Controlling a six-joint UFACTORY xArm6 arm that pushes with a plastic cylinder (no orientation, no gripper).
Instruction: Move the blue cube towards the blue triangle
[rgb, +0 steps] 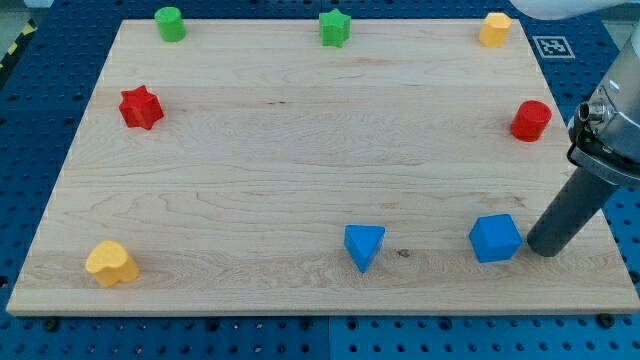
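Observation:
The blue cube (495, 238) lies near the view's bottom right of the wooden board (300, 150). The blue triangle (364, 245) lies to its left, near the bottom edge, a clear gap apart. My tip (544, 247) is the lower end of the dark rod, just to the right of the blue cube, close to its right face or touching it; I cannot tell which.
A red cylinder (531, 120) sits at the right edge. A yellow block (494, 29), a green star (334, 27) and a green cylinder (170, 23) line the top. A red star (141, 107) is at the left, a yellow heart (111, 263) at the bottom left.

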